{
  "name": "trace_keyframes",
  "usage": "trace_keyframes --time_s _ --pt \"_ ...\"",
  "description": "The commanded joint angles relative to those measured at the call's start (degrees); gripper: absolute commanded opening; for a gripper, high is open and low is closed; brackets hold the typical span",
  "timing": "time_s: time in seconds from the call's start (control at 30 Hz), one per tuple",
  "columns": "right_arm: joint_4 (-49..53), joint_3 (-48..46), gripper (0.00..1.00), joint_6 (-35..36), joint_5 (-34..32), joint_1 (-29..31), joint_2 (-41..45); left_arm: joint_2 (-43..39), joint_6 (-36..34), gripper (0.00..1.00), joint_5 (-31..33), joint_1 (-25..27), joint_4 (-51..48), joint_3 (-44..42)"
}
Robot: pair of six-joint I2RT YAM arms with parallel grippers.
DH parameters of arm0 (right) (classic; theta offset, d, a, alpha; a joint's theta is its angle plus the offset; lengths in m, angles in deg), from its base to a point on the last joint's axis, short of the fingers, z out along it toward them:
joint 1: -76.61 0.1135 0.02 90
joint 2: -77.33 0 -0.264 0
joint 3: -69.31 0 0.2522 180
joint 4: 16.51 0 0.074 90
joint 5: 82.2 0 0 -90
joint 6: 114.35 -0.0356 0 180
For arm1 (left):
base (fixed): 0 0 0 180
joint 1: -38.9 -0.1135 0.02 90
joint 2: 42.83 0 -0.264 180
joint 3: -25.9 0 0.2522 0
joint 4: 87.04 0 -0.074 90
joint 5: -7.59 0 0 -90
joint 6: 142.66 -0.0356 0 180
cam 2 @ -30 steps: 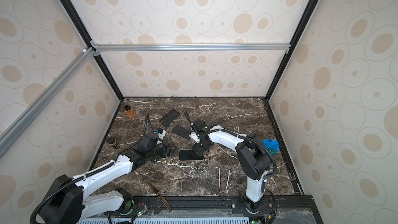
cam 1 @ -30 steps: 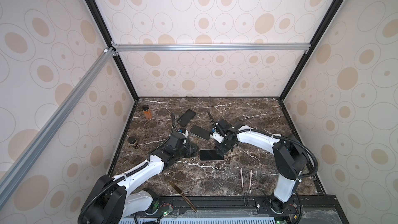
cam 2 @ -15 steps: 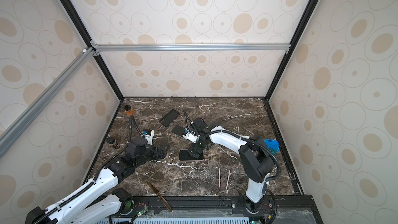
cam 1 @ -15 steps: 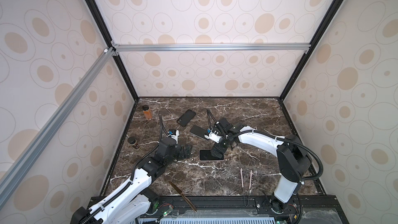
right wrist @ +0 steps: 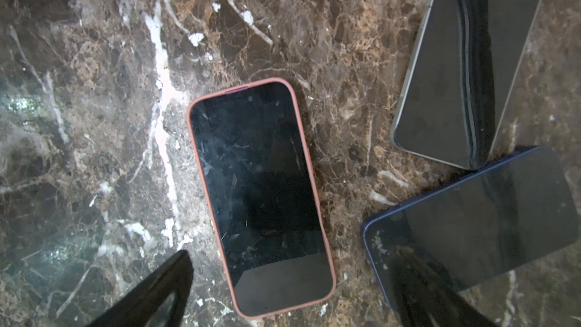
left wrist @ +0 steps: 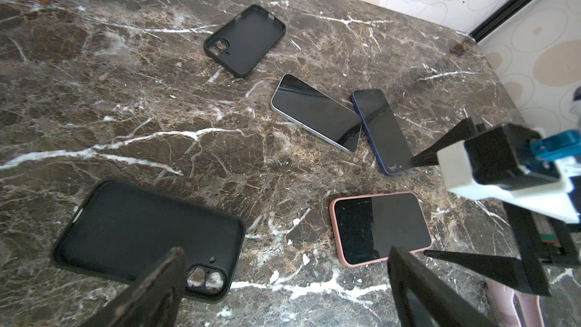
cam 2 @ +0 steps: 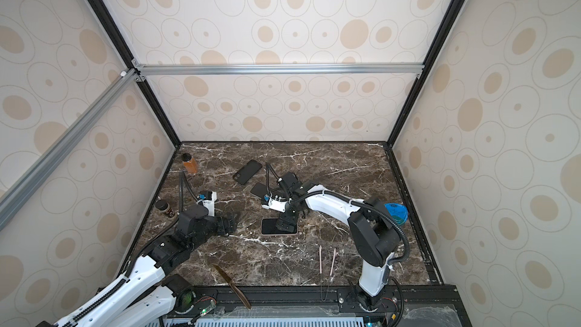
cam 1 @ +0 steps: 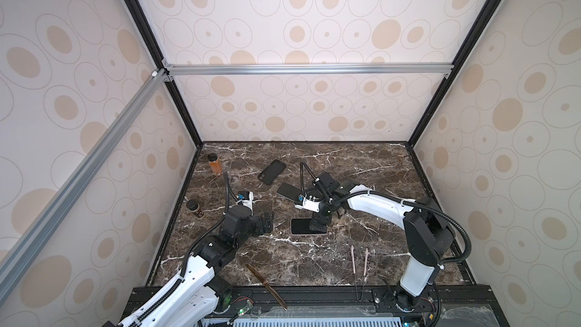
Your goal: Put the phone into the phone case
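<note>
A dark-screened phone (cam 1: 303, 226) (cam 2: 270, 226) lies flat on the marble, seated inside a pink phone case (left wrist: 335, 240) (right wrist: 314, 184) whose rim shows all round it. My right gripper (cam 1: 319, 224) (cam 2: 286, 224) (right wrist: 295, 259) hangs just above one end of the phone, jaws open and straddling it, holding nothing. Left of the phone my left gripper (cam 1: 267, 220) (cam 2: 231, 221) (left wrist: 286, 251) is open and empty, pointing toward it with a gap between.
An empty black case (left wrist: 147, 237) lies by the left gripper and another (cam 1: 272, 172) farther back. A silver phone (cam 1: 287, 190) and a blue phone (left wrist: 382, 130) lie side by side. An orange bottle (cam 1: 215, 163), dark jar (cam 1: 195, 209), wooden knife (cam 1: 265, 286) and pink tongs (cam 1: 360, 261) stand around.
The left gripper has drawn back to the left, away from the phone. The right gripper's jaws have spread wider above the phone. The phone in its pink case has stayed put.
</note>
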Motion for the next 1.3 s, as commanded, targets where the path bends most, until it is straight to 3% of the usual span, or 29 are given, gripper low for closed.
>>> trace_keyframes --time_s 0.0,0.67,1.07,1.27 --pt "0.1 0.4 1.0 5.2 1.0 0.6 -2.6 -2.4 1.8 1.0 2.0 -0.4 -1.6 -0.8" --pt "6.2 6.4 0.95 8.2 -0.3 2.9 -13.1 -3.7 1.9 1.0 3.2 -0.4 -2.5 -0.5" --pt "6.3 6.3 0.83 5.9 -4.6 3.6 -15.1 -4.4 1.8 1.0 4.1 -0.4 -2.5 -0.6" --pt "4.3 5.2 0.69 2.8 -9.8 3.7 -15.2 -4.5 1.8 1.0 4.5 -0.4 -2.5 -0.6"
